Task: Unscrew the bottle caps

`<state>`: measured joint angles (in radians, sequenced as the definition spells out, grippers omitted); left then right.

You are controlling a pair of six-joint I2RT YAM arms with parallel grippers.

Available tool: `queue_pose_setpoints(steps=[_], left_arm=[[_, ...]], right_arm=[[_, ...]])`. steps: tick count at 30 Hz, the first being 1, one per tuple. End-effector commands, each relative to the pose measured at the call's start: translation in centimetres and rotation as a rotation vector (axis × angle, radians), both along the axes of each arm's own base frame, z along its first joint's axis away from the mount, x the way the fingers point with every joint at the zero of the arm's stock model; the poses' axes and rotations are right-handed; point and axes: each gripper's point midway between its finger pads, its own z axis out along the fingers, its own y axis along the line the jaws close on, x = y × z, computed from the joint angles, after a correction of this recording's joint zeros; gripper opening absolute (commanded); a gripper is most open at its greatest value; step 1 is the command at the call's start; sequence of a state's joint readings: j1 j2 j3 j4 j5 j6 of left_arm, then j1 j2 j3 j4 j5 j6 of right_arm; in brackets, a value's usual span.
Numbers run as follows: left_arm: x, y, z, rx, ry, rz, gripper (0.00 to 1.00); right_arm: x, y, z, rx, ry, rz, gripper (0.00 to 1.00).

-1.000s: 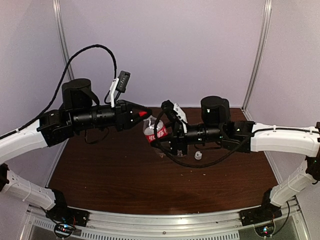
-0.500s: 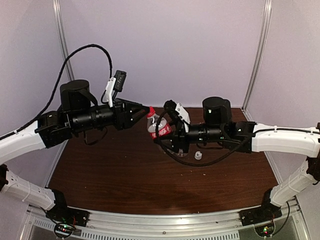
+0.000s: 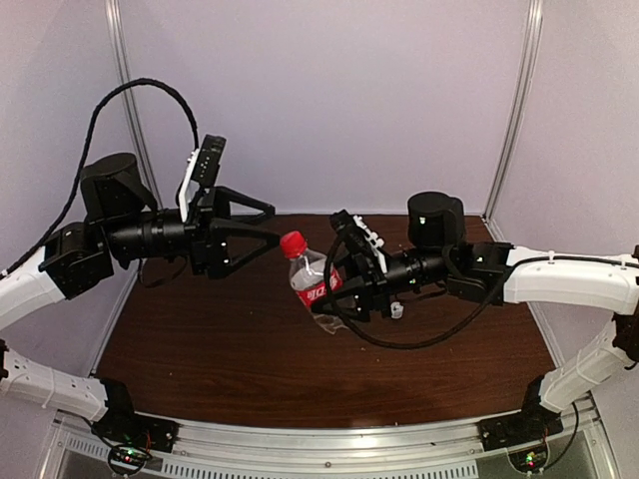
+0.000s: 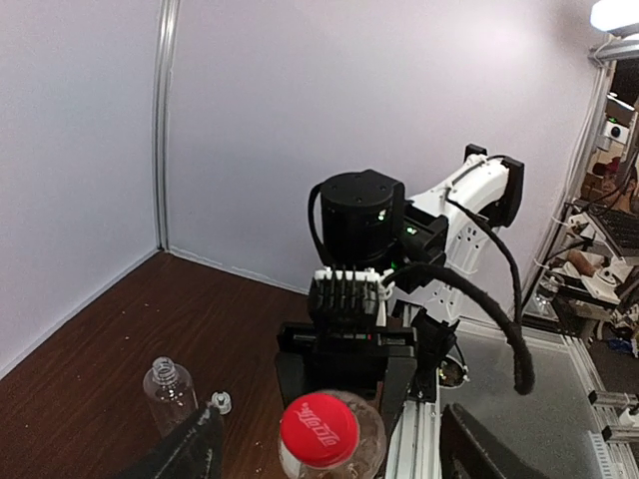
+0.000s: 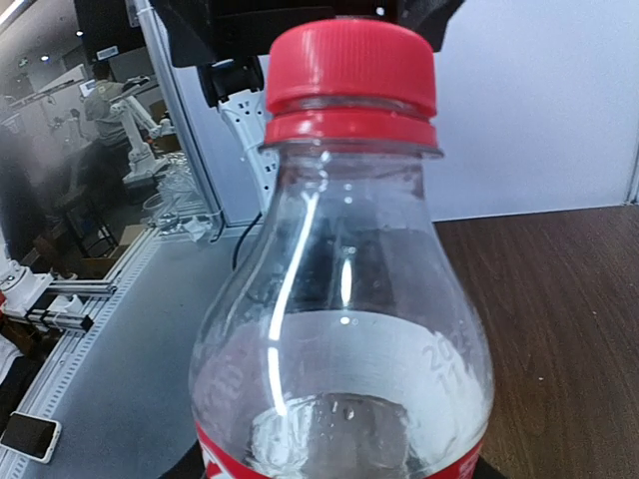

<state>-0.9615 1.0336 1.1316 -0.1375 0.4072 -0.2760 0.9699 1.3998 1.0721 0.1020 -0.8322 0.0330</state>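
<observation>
The small bottle [image 3: 312,284], clear with a red label, is held off the table [image 3: 220,369] by the right gripper [image 3: 339,291], whose jaws are closed around its lower body. In the top view the bottle is tilted, its neck pointed toward 11 o'clock. The red cap [image 3: 293,243] is on the neck, and in the right wrist view it is seen raised a little above the red ring beneath it.

The left gripper [image 3: 273,224] is found at 10 o'clock from the red cap, and its jaws are spread wide with nothing between them. The fingertips are kept apart from the cap, and no contact is seen. In the left wrist view the cap is framed low in the middle, with one dark finger at 8 o'clock and the other at 4 o'clock of it.

The white cap [image 3: 396,310] is seen on the table at 3 o'clock from the small bottle, partly hidden by the right arm. In the left wrist view the unlabelled bottle [image 4: 168,384] is seen standing upright on the table with its neck open, and the white cap lies just beside it at 3 o'clock.
</observation>
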Motion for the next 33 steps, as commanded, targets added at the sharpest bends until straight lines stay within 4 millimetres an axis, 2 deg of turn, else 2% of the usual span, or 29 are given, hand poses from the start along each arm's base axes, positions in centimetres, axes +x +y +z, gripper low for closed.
queue_pose_setpoints(steps=[1, 7, 16, 23, 27, 30, 33], left_arm=[[-2.5, -0.7, 1.2, -0.022, -0.09, -0.176, 0.75], [-3.3, -2.0, 1.4, -0.033, -0.102, -0.285, 0.7], [-3.6, -3.0, 0.9, -0.04, -0.067, -0.351, 0.39], [-3.0, -2.8, 0.8, -0.045, -0.033, -0.31, 0.23], [-1.0, -2.8, 1.4, -0.074, 0.023, -0.185, 0.11], [2.2, -2.3, 1.0, -0.07, 0.12, 0.005, 0.07], [5.3, -1.4, 0.1, -0.081, 0.236, 0.219, 0.09]], right_arm=[[-3.1, -0.1, 2.3, 0.081, 0.039, 0.203, 0.27], [-4.2, 0.0, 3.1, 0.114, 0.084, 0.299, 0.27], [-4.3, 0.0, 3.0, 0.12, 0.091, 0.31, 0.27], [-3.2, 0.4, 2.7, 0.107, 0.078, 0.232, 0.27], [-0.8, 0.8, 2.0, 0.066, 0.047, 0.074, 0.27], [1.7, 0.8, 1.5, 0.03, 0.013, -0.079, 0.27], [4.2, 0.5, 1.3, 0.016, -0.025, -0.237, 0.27]])
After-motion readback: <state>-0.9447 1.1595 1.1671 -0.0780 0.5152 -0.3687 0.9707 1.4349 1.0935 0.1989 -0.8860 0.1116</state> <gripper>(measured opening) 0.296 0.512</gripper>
